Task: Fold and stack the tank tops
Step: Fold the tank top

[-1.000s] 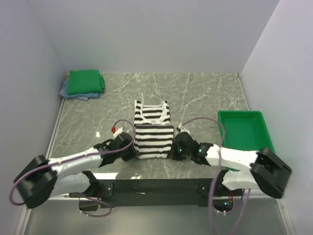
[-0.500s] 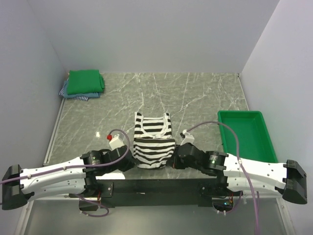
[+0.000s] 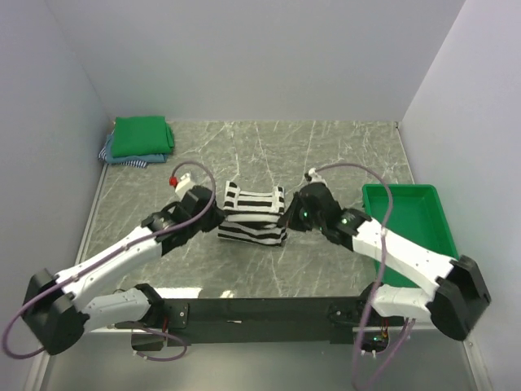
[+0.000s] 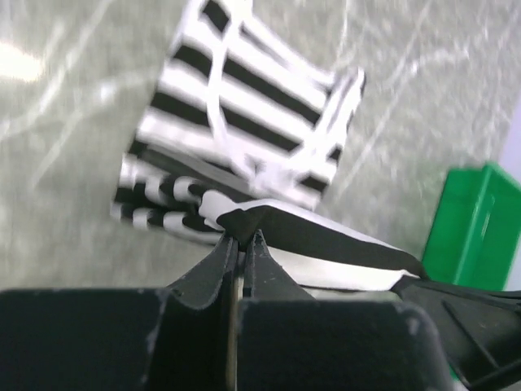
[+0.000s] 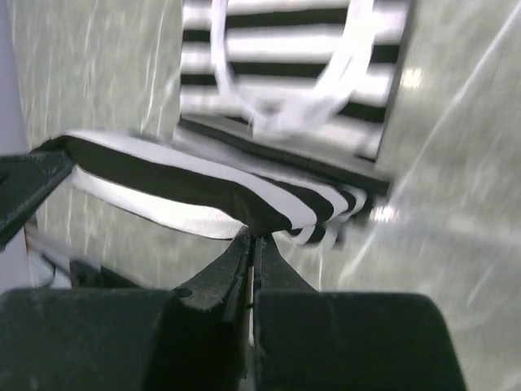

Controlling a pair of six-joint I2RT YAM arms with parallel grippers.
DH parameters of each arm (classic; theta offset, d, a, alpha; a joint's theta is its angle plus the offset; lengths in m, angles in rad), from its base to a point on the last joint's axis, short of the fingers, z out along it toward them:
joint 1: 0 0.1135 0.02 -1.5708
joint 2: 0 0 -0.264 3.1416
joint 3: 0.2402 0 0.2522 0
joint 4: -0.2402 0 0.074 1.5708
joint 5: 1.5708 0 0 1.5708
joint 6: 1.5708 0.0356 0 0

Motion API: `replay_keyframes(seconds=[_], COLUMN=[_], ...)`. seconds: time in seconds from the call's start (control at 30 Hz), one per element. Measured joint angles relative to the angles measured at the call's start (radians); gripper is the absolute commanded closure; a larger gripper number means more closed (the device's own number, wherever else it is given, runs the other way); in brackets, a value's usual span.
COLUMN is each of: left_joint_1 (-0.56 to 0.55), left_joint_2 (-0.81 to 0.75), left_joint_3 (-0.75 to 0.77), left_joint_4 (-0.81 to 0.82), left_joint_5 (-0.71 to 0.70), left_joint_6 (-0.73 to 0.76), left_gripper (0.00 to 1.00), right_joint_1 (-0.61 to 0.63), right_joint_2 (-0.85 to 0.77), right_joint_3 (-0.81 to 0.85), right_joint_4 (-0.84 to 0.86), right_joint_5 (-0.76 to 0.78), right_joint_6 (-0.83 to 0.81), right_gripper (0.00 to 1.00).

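**Mid-fold: striped top's hem lifted over its body**

Striped tank top (image 3: 254, 216) lies at the centre of the table (image 3: 342, 155), strap end away from the arms. Left gripper (image 3: 213, 218) is clamped on one corner of the lifted hem, and right gripper (image 3: 289, 218) is clamped on the other. The fabric hangs taut between them, above the lower layer.

The wrist views are blurred, so I can't say whether each pinch takes one layer or two.

To do it well:
- Carry both corners forward level and at the same pace.
- Keep light tension.
- Lay the hem just short of the straps, edges square, then let go together.

Green tank top (image 3: 142, 135) sits folded on blue tops (image 3: 122, 158) in the far left corner, which is likely the stack. Tray (image 3: 399, 188) stands to the right, well apart.
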Motion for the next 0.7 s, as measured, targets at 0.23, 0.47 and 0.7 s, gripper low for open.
replay_keyframes(seconds=[0.23, 0.47, 0.7], left_joint_1=[0.224, 0.346, 0.422], left_joint_2=[0.309, 0.656, 0.764], left_joint_3=[0.128, 0.338, 0.397], left_joint_4=[0.207, 0.361, 0.418], left_joint_5=[0.158, 0.275, 0.333], left_joint_6=[0.130, 0.212, 0.247], left_gripper=[0.99, 0.59, 0.37], right_joint_1=[-0.214, -0.333, -0.372], right_joint_2=[0.293, 0.614, 0.768], right_joint_3=[0.199, 0.482, 0.605], right_joint_4=[0.069, 0.081, 0.027], right_joint_5=[-0.151, -0.229, -0.219], right_joint_6=[-0.102, -0.162, -0.210], right_gripper=[1.00, 0.64, 0.55])
